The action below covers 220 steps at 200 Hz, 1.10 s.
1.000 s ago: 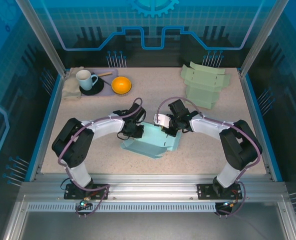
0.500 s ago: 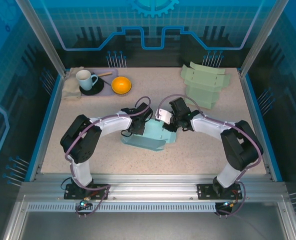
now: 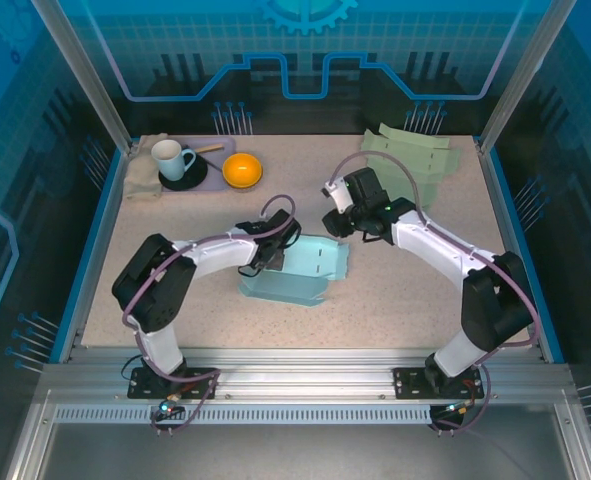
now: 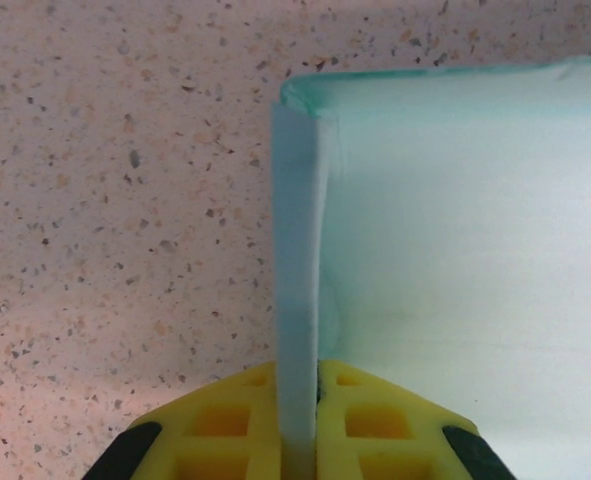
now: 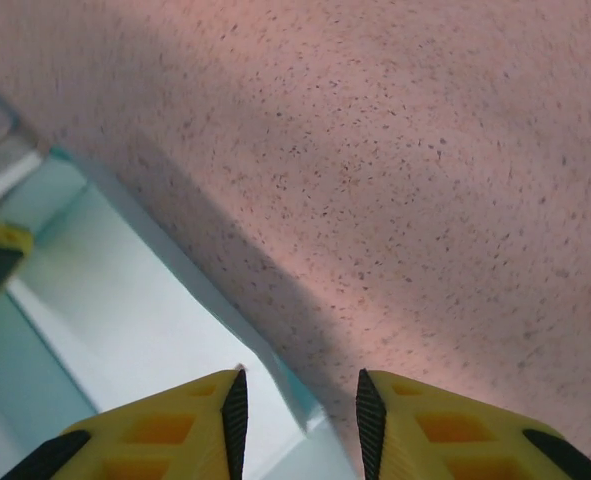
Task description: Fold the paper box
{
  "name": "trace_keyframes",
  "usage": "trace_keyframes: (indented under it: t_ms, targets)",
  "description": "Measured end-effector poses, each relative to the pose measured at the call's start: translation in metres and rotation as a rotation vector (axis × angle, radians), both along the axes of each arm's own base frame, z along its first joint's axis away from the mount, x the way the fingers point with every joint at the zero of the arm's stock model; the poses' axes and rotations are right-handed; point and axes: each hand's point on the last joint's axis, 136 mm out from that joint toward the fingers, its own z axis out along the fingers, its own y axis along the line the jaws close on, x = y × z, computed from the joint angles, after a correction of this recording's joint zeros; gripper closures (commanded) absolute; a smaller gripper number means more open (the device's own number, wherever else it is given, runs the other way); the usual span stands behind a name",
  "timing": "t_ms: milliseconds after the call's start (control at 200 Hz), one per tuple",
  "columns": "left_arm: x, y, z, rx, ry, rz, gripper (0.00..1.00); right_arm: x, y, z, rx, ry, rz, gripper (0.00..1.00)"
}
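Note:
The light teal paper box [image 3: 305,268] lies partly folded in the middle of the table. My left gripper [image 3: 273,252] is at its left side, shut on an upright side wall. In the left wrist view that wall [image 4: 297,250] runs straight up from between the yellow fingers [image 4: 225,425], which press it from both sides, left gripper [image 4: 297,410]. My right gripper [image 3: 339,222] hovers off the box's far right corner, open. In the right wrist view the right gripper [image 5: 297,405] holds nothing, with the box's edge [image 5: 125,310] lying below and to the left.
A stack of pale green flat box blanks [image 3: 410,168] lies at the back right. At the back left stand a white mug [image 3: 171,157] on a dark saucer, an orange bowl [image 3: 242,170] and a beige cloth [image 3: 142,178]. Blue rails border the table.
My right gripper has opened, let go of the box and drawn back toward the far right. The left gripper keeps its hold, and the box now lies a little flatter.

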Motion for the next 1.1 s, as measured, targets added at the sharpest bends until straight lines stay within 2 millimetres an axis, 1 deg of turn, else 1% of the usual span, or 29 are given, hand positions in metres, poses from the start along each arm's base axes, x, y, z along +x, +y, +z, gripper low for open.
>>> trace_keyframes:
  t_ms: [70, 125, 245, 320, 425, 530, 635, 740, 925, 1100]
  targets:
    - [0.001, -0.001, 0.006, 0.003, -0.045, 0.002, 1.00, -0.003, 0.001, 0.000, 0.056, 0.054, -0.067, 0.61]
    - [0.003, -0.003, 0.013, 0.003, -0.090, 0.005, 1.00, -0.006, 0.002, -0.002, 0.090, 0.096, -0.107, 0.57]
    - [0.010, -0.007, 0.031, -0.008, -0.201, 0.013, 1.00, -0.010, 0.006, -0.004, 0.161, 0.163, -0.177, 0.57]
    - [0.012, -0.010, 0.038, -0.024, -0.256, 0.012, 1.00, -0.010, 0.007, -0.007, 0.189, 0.195, -0.205, 0.57]
    - [0.011, -0.014, 0.039, -0.044, -0.300, 0.004, 1.00, -0.009, 0.009, -0.012, 0.226, 0.236, -0.239, 0.56]
    - [0.012, -0.018, 0.039, -0.060, -0.331, 0.001, 1.00, -0.005, 0.008, -0.011, 0.257, 0.247, -0.270, 0.55]
    - [0.014, -0.023, 0.044, -0.062, -0.365, -0.012, 1.00, 0.000, 0.003, -0.010, 0.288, 0.252, -0.301, 0.54]
    - [0.015, -0.029, 0.049, -0.068, -0.399, -0.025, 1.00, 0.004, -0.004, -0.013, 0.303, 0.260, -0.336, 0.53]
    - [0.015, -0.032, 0.052, -0.076, -0.428, -0.025, 1.00, 0.000, -0.012, -0.028, 0.317, 0.298, -0.378, 0.53]
    - [0.015, -0.030, 0.052, -0.067, -0.433, -0.020, 1.00, -0.005, -0.005, -0.034, 0.383, 0.341, -0.390, 0.53]
